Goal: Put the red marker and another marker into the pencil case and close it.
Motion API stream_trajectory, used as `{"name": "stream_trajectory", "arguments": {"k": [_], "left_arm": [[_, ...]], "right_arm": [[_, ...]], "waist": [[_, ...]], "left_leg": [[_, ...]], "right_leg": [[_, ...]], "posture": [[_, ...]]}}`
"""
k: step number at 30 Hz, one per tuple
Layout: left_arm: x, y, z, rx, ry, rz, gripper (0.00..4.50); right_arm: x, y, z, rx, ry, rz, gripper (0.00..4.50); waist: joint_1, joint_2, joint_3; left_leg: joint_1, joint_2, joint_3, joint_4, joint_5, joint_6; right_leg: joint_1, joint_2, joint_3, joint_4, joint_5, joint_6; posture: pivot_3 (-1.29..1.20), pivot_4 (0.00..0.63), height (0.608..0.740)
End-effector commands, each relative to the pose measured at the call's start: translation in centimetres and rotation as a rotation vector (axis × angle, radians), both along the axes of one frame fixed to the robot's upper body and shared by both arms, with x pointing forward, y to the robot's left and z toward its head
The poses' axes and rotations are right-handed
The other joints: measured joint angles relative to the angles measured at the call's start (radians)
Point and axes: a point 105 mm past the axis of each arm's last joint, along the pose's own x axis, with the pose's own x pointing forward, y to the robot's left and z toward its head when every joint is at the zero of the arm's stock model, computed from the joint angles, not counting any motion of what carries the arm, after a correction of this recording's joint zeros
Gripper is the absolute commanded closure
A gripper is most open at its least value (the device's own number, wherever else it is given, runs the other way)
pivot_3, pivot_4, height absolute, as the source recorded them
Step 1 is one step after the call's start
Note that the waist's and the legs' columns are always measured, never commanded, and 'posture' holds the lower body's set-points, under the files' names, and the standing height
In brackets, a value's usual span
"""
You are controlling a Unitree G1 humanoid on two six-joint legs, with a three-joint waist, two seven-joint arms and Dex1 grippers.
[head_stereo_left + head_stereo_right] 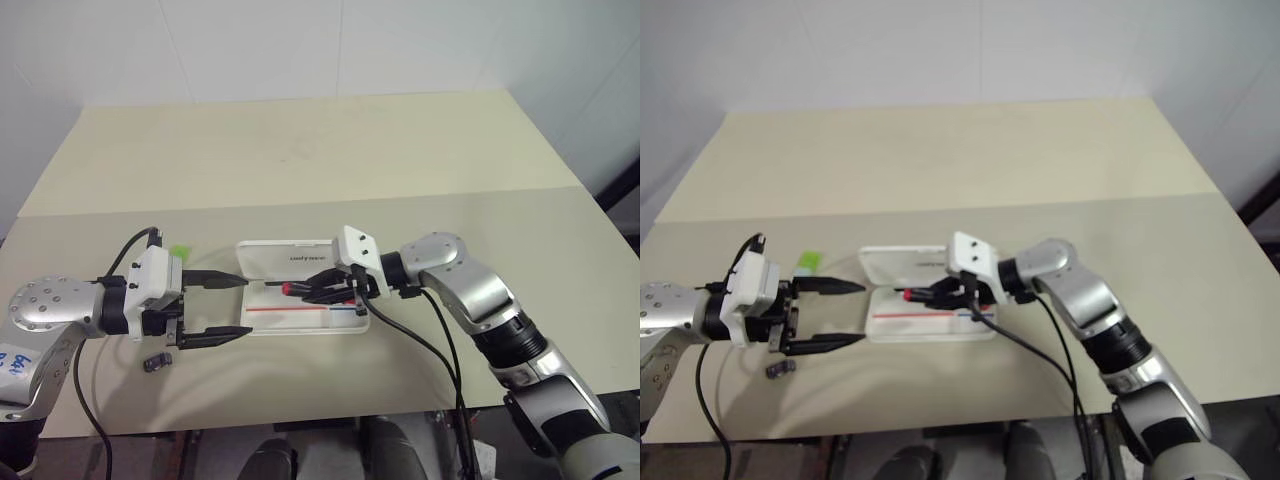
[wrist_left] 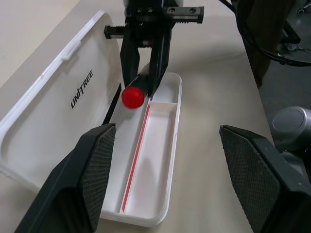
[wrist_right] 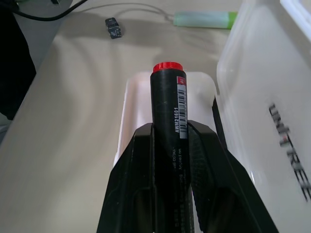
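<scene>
Table (image 1: 300, 150): big pale top, far half bare, so lots of free room behind the case; near edge runs close under both arms, little margin there

Pencil case (image 1: 300, 318): open, near the front middle of the table, lid (image 2: 58, 97) laid back flat on the far side w/ logo up, tray toward the robot. Tray has a thin red line along it & a small divided section at the right-arm end

Right gripper (image 1: 328, 287): clenched on the red marker (image 3: 167, 97), barrel pinched between both fingers, red cap end poking out ahead toward the left arm. Marker is held above the tray, roughly lengthwise along it, not yet resting inside

Left gripper (image 1: 215, 308): spread wide, nothing in it, just off the left end of the case, fingers pointing at it

Green marker (image 1: 808, 261): on the table beyond the left gripper, near the lid's left corner. Small dark piece (image 1: 157, 362) lies near the front edge, below the left gripper

Step in hand, my read: lower the red marker into the long section. Do it well: keep barrel parallel to the tray walls, cap clear of the left-end wall, sink low before letting go so it doesn't bounce out. Watch the divider at the right end & the raised rim; left fingers are near the case end, keep them apart from the cap
</scene>
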Motion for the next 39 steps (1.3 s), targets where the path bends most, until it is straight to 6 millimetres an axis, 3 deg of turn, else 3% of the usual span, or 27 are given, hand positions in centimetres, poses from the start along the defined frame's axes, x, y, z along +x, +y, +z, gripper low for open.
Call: {"name": "stream_trajectory", "arguments": {"k": [1,11,22,32,39], "left_arm": [[-0.2,0.2,0.9,0.017,-0.044,0.013,0.90],[-0.3,0.4,0.8,0.019,-0.045,0.024,0.90],[-0.2,0.1,0.8,0.009,-0.047,0.022,0.90],[0.0,0.1,0.8,0.006,-0.051,0.021,0.90],[0.1,0.1,0.8,0.002,-0.052,0.020,0.90]], "right_arm": [[-0.3,0.8,0.8,0.012,-0.058,0.057,3.91],[0.2,1.2,-0.4,-0.007,-0.098,0.089,3.91],[0.7,1.9,-0.3,0.015,-0.117,0.084,3.91],[0.2,1.6,-0.2,0.015,-0.100,0.099,0.44],[-0.4,1.9,0.9,0.062,-0.068,0.109,0.44]], "waist": [[-0.003,0.000,0.000],[-0.021,0.000,0.000],[-0.022,0.000,0.000],[-0.022,0.000,0.000],[-0.022,0.000,0.000]], "left_leg": [[0.000,0.000,0.000,0.000,0.000,0.000],[0.000,0.000,0.000,0.001,0.000,0.000],[0.001,0.001,0.000,0.002,0.000,-0.001],[0.001,0.002,0.000,0.002,0.000,-0.001],[0.001,0.002,0.000,0.002,0.000,-0.001]], "right_leg": [[0.000,0.000,0.000,0.000,0.000,0.000],[0.000,0.000,0.000,0.001,0.000,0.000],[0.000,0.002,0.000,0.002,0.000,-0.001],[0.000,0.002,0.000,0.002,0.000,-0.002],[0.000,0.002,0.000,0.002,0.000,-0.002]], "posture": [[0.00,0.150,0.740],[0.00,0.150,0.740],[0.00,0.150,0.740],[0.00,0.150,0.740],[0.00,0.150,0.740]]}}
